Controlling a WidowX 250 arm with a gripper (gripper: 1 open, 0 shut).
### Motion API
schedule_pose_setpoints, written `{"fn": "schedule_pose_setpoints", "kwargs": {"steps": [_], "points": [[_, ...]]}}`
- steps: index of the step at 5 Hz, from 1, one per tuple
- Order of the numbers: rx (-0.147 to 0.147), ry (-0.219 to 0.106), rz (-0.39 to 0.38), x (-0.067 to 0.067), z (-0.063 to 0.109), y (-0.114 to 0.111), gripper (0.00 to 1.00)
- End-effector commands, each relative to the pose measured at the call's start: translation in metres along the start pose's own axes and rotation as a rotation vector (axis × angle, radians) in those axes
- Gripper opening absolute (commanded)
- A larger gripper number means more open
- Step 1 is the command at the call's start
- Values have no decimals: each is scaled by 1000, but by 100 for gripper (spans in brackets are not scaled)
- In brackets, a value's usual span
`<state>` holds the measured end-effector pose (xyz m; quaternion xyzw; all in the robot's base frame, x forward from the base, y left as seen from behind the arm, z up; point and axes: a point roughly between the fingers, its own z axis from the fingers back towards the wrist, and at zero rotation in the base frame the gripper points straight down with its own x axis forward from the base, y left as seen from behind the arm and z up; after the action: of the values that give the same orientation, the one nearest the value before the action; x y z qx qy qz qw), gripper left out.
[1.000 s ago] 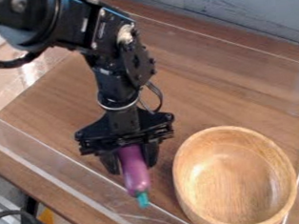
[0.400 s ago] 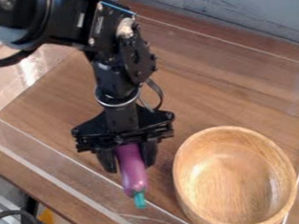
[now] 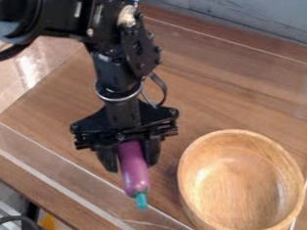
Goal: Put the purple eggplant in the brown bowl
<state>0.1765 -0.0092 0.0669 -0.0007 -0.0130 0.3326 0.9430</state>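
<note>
Gripper (image 3: 133,159) points straight down, jaws clamped on the eggplant (image 3: 134,170), which hangs below it, teal stem tip lowest. Bowl (image 3: 242,177) sits on the table (image 3: 233,78) just beside the gripper, apart.

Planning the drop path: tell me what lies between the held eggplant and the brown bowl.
Only bare wooden table separates purple eggplant, in the gripper, from brown bowl, per the camera view.
</note>
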Motion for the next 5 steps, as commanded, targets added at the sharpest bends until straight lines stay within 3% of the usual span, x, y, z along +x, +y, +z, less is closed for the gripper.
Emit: {"fn": "schedule_pose_setpoints", "kwargs": {"steps": [1, 3, 5], "points": [[-34, -47, -51, 5, 17, -12, 0], [-49, -87, -254, -1, 55, -44, 0], [-89, -112, -400, -12, 70, -91, 0]]}}
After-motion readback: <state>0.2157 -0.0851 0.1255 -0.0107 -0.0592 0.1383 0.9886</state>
